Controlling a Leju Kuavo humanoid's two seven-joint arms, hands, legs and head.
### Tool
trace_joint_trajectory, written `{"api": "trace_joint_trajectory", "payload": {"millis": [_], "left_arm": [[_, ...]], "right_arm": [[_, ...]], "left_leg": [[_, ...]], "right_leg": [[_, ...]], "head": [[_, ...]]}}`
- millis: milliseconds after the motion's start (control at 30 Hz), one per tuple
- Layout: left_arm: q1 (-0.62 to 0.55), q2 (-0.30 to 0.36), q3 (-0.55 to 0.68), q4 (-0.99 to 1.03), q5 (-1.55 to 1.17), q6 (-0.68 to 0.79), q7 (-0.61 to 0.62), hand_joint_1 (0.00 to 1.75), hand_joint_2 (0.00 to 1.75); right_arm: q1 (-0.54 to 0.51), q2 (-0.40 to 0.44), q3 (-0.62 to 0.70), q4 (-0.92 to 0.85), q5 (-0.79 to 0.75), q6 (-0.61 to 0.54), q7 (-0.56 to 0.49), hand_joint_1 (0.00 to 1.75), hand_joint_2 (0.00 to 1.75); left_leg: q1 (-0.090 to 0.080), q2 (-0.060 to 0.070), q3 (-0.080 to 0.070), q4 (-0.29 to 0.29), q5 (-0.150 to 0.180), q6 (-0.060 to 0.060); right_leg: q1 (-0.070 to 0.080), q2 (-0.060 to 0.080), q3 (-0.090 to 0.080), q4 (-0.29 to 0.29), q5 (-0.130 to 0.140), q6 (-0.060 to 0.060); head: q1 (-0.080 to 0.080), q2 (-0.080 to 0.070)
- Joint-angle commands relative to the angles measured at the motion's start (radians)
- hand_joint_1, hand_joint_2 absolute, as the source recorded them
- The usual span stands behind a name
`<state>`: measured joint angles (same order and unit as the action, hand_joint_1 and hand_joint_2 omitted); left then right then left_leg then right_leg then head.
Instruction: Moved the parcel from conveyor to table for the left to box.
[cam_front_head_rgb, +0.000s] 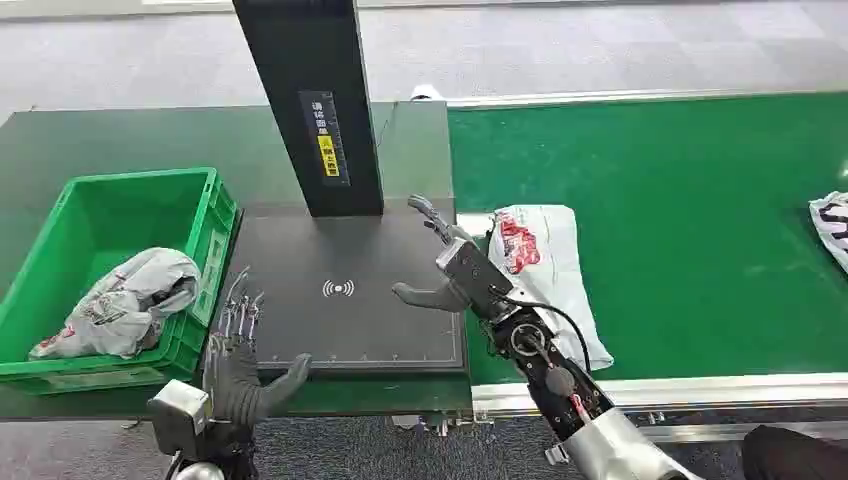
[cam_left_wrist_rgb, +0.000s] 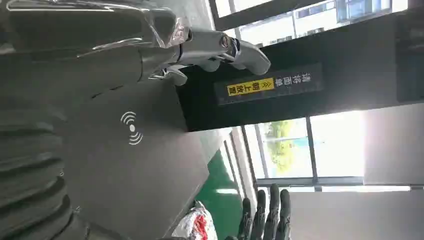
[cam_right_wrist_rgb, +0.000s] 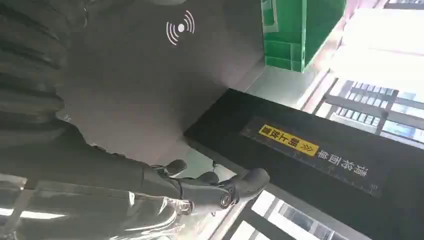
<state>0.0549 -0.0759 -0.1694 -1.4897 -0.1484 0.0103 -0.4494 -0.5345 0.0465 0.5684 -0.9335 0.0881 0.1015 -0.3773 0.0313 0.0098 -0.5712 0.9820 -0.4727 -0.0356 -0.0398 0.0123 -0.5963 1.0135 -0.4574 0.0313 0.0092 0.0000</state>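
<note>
A white parcel with red print (cam_front_head_rgb: 540, 265) lies on the green conveyor (cam_front_head_rgb: 660, 200), right beside the dark table pad (cam_front_head_rgb: 340, 320). My right hand (cam_front_head_rgb: 448, 268) hovers over the pad's right edge, just left of the parcel, fingers spread and holding nothing. Its fingers (cam_right_wrist_rgb: 220, 187) show against the black post. My left hand (cam_front_head_rgb: 238, 355) rests open at the pad's near-left corner, next to the green box (cam_front_head_rgb: 60, 240). A corner of the parcel (cam_left_wrist_rgb: 196, 225) appears in the left wrist view. A grey wrapped parcel (cam_front_head_rgb: 130, 300) lies inside the box.
A black post with a yellow label (cam_front_head_rgb: 318, 110) stands at the back of the pad. Another white parcel (cam_front_head_rgb: 832, 225) sits at the conveyor's far right edge. A metal rail (cam_front_head_rgb: 680, 392) borders the conveyor's near side.
</note>
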Motion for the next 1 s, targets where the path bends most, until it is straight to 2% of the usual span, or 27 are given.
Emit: {"api": "trace_joint_trajectory", "payload": {"millis": [33, 100, 167, 200, 433, 467, 500, 533, 800, 1000], "left_arm": [[-0.001, -0.011, 0.002, 0.019, -0.002, -0.003, 0.005, 0.0, 1.75], [0.013, -0.013, 0.007, 0.0, -0.005, -0.004, 0.007, 0.0, 1.75], [0.02, -0.014, 0.011, -0.01, -0.005, -0.003, 0.007, 0.0, 1.75], [0.024, -0.014, 0.012, -0.014, -0.006, -0.003, 0.009, 0.0, 1.75], [0.026, -0.015, 0.014, -0.015, -0.007, -0.003, 0.011, 0.0, 1.75], [0.027, -0.017, 0.017, -0.017, -0.008, -0.003, 0.011, 0.0, 1.75], [0.023, -0.014, 0.022, -0.008, -0.011, -0.004, 0.014, 0.0, 1.75], [0.021, -0.014, 0.022, -0.004, -0.011, -0.004, 0.014, 0.0, 1.75], [0.027, -0.016, 0.027, -0.002, -0.011, -0.004, 0.014, 0.0, 1.75], [0.028, -0.018, 0.045, -0.004, -0.012, 0.003, 0.014, 0.0, 1.75]], "right_arm": [[-0.028, -0.018, 0.0, 0.013, 0.078, -0.094, 0.016, 0.0, 1.75], [-0.039, -0.028, 0.004, 0.004, 0.194, -0.233, 0.035, 0.0, 1.75], [-0.047, -0.032, -0.005, -0.001, 0.23, -0.262, 0.05, 0.0, 1.75], [-0.054, -0.041, -0.009, 0.004, 0.295, -0.331, 0.08, 0.0, 1.75], [-0.061, -0.051, -0.024, 0.009, 0.325, -0.355, 0.094, 0.0, 1.75], [-0.068, -0.053, -0.04, 0.026, 0.409, -0.432, 0.126, 0.0, 1.75], [-0.086, -0.075, -0.164, 0.072, 0.475, -0.466, 0.158, 0.0, 1.75], [-0.09, -0.076, -0.182, 0.08, 0.499, -0.483, 0.161, 0.0, 1.75], [-0.122, -0.058, -0.249, 0.119, 0.557, -0.456, 0.181, 0.0, 1.75], [-0.169, -0.065, -0.24, 0.185, 0.631, -0.341, 0.252, 0.0, 1.75]], "left_leg": [[0.0, -0.001, 0.001, -0.001, 0.0, 0.002], [0.0, -0.001, 0.001, 0.0, 0.0, 0.002], [0.0, -0.001, 0.001, 0.0, 0.0, 0.003], [0.0, -0.001, 0.001, 0.0, -0.001, 0.004], [0.0, -0.001, 0.001, 0.0, 0.0, 0.003], [0.0, -0.001, 0.0, 0.0, 0.0, 0.002], [0.0, -0.002, 0.001, 0.0, 0.0, 0.003], [0.0, -0.002, 0.001, 0.0, 0.0, 0.003], [0.0, -0.001, 0.002, -0.001, 0.0, 0.003], [-0.001, 0.0, 0.001, 0.0, 0.0, 0.002]], "right_leg": [[0.001, -0.002, 0.002, -0.001, 0.0, -0.002], [0.0, -0.002, 0.001, -0.001, 0.0, -0.003], [0.0, -0.001, 0.001, 0.0, 0.0, -0.003], [0.001, -0.001, 0.002, -0.001, 0.0, -0.004], [0.001, -0.001, 0.001, -0.001, 0.0, -0.003], [0.0, -0.001, 0.001, 0.0, 0.0, -0.002], [0.0, -0.002, 0.001, -0.001, 0.0, -0.002], [0.001, -0.003, 0.002, -0.001, 0.0, -0.004], [0.0, -0.001, 0.002, -0.001, 0.0, -0.003], [0.0, 0.0, 0.001, -0.001, 0.0, -0.003]], "head": [[0.0, 0.0], [0.0, 0.0], [0.0, 0.0], [0.0, 0.0], [0.0, 0.0], [0.0, 0.0], [0.0, 0.0], [0.0, 0.0], [0.0, 0.0], [0.0, 0.0]]}}
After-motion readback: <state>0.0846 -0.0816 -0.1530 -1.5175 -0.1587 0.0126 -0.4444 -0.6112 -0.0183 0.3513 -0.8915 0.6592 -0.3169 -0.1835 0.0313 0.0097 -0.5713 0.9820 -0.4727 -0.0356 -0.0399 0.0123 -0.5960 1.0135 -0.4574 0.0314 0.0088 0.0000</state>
